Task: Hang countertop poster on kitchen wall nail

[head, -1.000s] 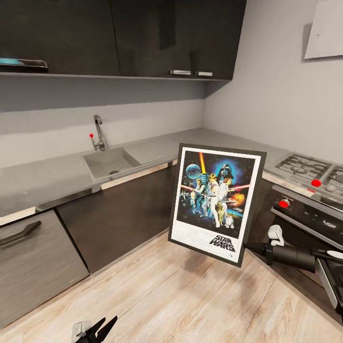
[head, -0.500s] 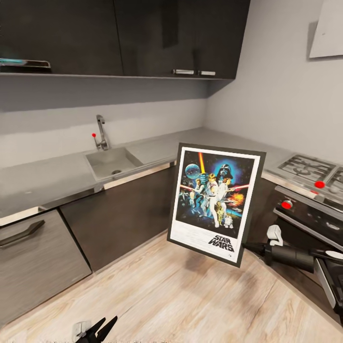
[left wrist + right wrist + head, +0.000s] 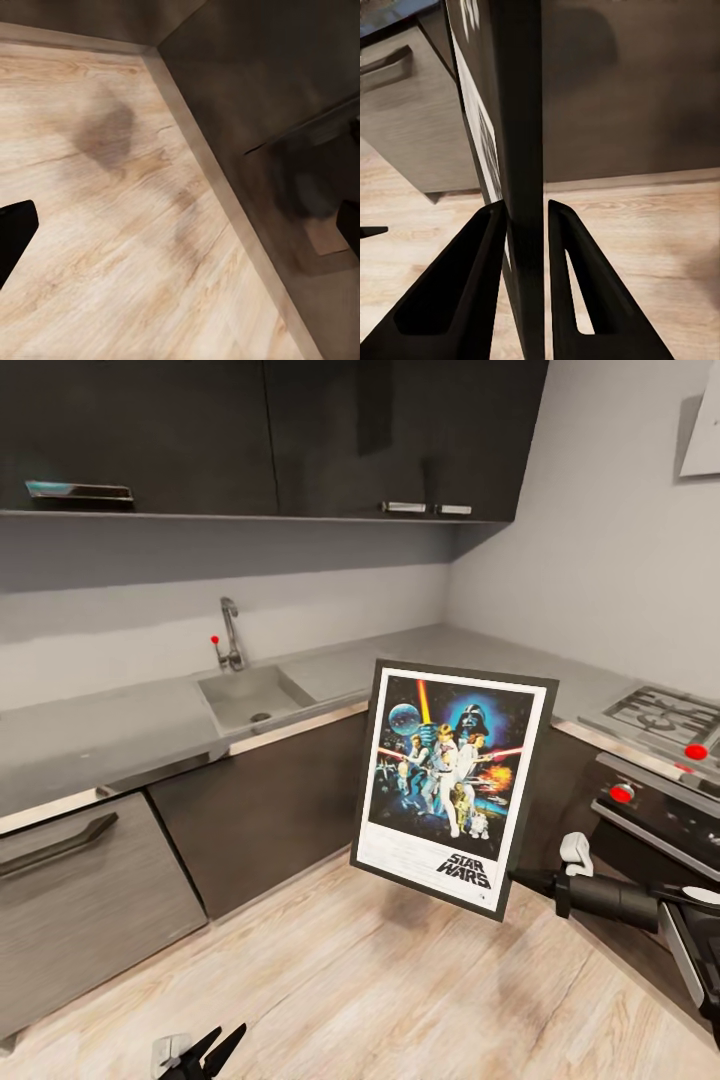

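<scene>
The poster [image 3: 450, 785] hangs upright in mid-air in front of the dark cabinet fronts, its Star Wars print facing the head camera. My right gripper [image 3: 514, 878] is shut on its lower right corner. In the right wrist view the poster [image 3: 521, 135] is edge-on, with the black fingers [image 3: 465, 292] pressed to both sides of the frame and the gripper [image 3: 526, 217] closed around it. The left gripper [image 3: 205, 1052] sits low over the floor, open and holding nothing, its gap [image 3: 180, 229] over bare planks. The grey countertop [image 3: 100, 735] runs behind. No nail can be made out.
A sink [image 3: 250, 695] with a tap [image 3: 232, 632] is set into the worktop. The gas hob [image 3: 665, 715] and the oven front [image 3: 650, 815] stand at the right. Dark wall cabinets [image 3: 300, 430] hang above. A light panel [image 3: 705, 425] sits on the right wall. Wooden floor [image 3: 350, 980] lies below.
The whole picture has shifted: sink, tap and hob now sit further right, so the camera has moved. The poster and both grippers keep their places in the view.
</scene>
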Available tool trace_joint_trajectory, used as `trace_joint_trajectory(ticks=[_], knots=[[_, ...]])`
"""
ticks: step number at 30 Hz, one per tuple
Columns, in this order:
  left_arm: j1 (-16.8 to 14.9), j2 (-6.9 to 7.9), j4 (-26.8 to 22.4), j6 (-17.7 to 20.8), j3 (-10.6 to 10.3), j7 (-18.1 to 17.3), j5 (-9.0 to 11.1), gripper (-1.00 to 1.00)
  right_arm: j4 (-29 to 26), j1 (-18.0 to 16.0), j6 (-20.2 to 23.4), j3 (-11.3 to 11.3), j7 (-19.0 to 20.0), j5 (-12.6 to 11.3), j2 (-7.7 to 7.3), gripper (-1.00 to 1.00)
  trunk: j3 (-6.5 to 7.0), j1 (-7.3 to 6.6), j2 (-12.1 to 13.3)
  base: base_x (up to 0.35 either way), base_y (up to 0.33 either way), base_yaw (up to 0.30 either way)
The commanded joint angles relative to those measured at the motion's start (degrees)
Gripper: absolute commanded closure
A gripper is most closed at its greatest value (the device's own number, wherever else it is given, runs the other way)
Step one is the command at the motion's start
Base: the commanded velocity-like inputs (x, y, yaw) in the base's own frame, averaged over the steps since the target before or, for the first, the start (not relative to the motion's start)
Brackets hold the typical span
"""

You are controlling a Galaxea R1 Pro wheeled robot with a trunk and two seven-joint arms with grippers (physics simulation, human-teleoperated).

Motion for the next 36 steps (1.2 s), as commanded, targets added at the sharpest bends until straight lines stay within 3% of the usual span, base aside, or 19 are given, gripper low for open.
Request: trace_joint_trajectory(ticks=[1, 36], knots=[[0.0, -0.01, 0.0, -0.3, -0.5, -0.1, 0.4, -1.0, 0.0, 0.0, 0.8, 0.0, 0.3, -0.2, 0.0, 1.0, 0.13, -0.23, 0.4, 0.0, 0.0, 0.0], [0.0, -0.01, 0.0, -0.3, -0.5, -0.1, 0.4, -1.0, 1.1, 0.0, 0.8, -0.1, 0.3, -0.3, 0.09, 1.0, 6.41, -7.91, 14.4, 0.0, 0.0, 0.0]])
